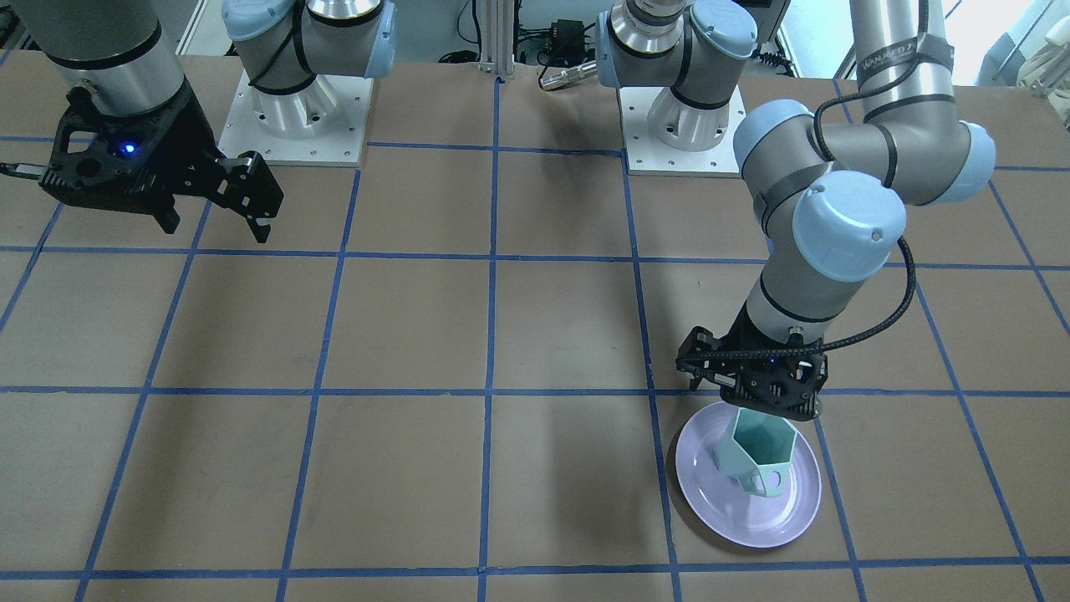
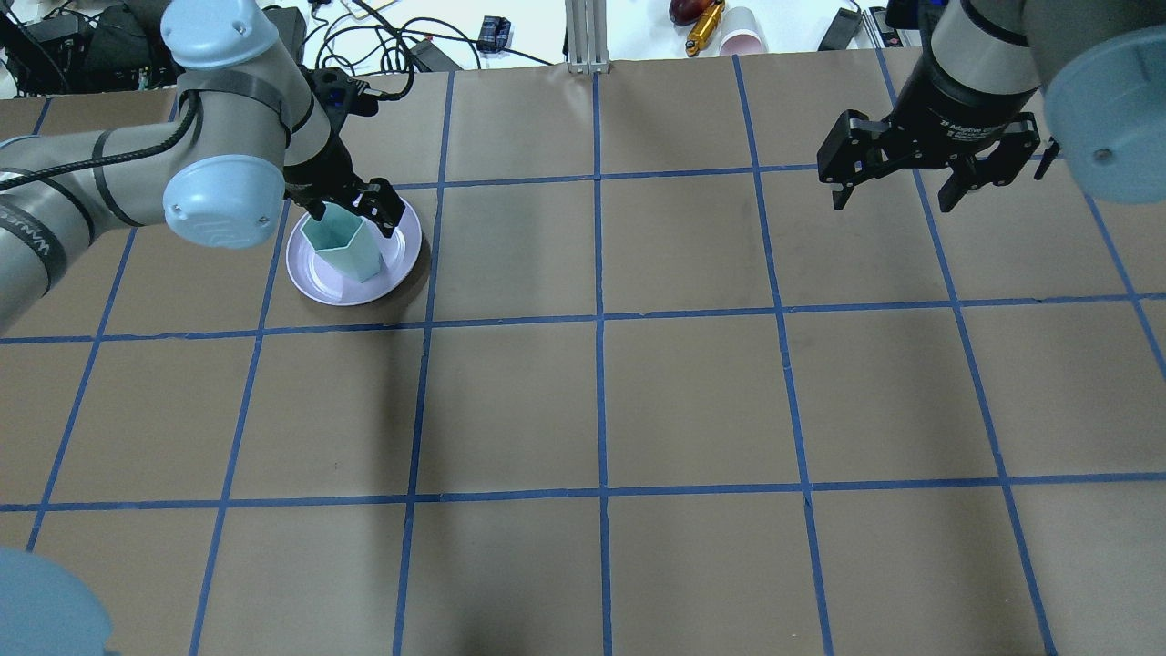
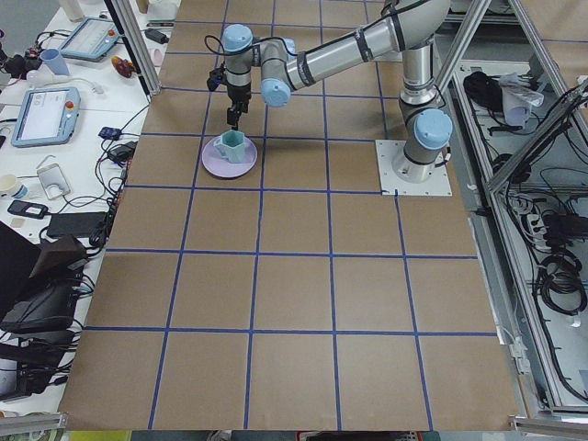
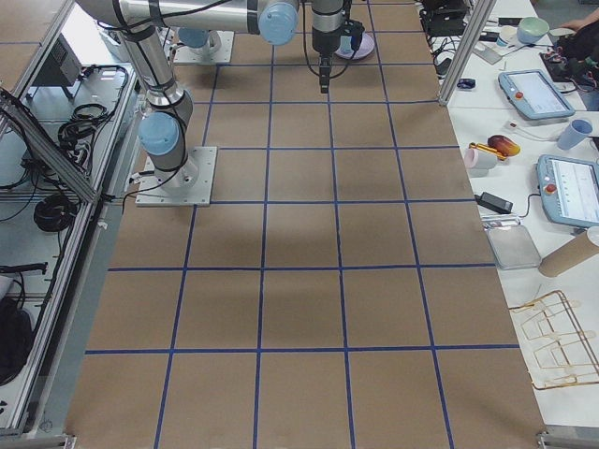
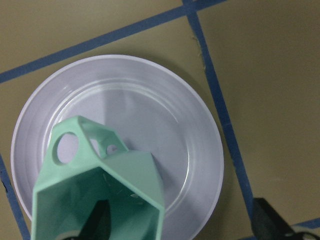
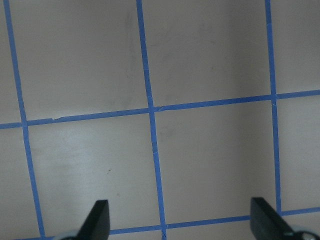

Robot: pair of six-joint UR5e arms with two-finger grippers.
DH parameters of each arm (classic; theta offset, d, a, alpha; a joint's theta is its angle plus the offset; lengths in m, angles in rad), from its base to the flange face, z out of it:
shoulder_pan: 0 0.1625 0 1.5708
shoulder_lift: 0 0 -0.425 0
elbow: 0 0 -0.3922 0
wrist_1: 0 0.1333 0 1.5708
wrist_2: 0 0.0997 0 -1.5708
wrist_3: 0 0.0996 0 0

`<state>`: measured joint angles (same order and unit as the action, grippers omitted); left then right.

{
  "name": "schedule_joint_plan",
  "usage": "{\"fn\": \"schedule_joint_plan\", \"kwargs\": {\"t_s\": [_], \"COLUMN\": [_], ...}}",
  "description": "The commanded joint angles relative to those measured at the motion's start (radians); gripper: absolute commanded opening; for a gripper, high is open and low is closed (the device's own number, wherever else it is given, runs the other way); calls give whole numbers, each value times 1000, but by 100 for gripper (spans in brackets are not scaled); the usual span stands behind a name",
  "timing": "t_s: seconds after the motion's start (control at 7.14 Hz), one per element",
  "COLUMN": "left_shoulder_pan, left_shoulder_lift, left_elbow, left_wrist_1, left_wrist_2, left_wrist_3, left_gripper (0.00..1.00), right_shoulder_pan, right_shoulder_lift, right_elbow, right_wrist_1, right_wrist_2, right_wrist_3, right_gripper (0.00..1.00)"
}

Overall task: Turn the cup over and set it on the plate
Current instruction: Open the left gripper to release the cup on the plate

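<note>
the cup (image 1: 756, 456) stood mouth-up on the plate (image 1: 710, 502), seemingly flat. the left pincer (image 2: 352, 212) gaped wide well above the cup. the right pincer (image 2: 894, 196) hovered wide, far from the plate.

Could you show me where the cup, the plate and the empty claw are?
cup (image 1: 734, 461): front-facing view, on its pale outer wall.
plate (image 1: 744, 520): front-facing view, on its bare surface.
right gripper (image 1: 216, 227): front-facing view, midway between its fingertips.
</note>
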<state>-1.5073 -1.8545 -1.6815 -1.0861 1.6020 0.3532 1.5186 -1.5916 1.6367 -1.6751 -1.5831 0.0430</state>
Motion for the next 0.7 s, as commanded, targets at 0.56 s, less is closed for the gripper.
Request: {"fn": "schedule_joint_plan", "kwargs": {"t_s": [0.56], "left_shoulder_pan": [-7], "left_shoulder_lift": [172], "left_elbow": [230], "left_wrist_1": [-471], "left_wrist_2": [-10], "left_wrist_3": [-181], "left_gripper": [100], "right_shoulder_pan": [0], "right_shoulder_lift": [1], "right_elbow": [0], "right_wrist_1": [0], "right_wrist_2": [0], "right_wrist_3": [0], "right_gripper": [100]}}
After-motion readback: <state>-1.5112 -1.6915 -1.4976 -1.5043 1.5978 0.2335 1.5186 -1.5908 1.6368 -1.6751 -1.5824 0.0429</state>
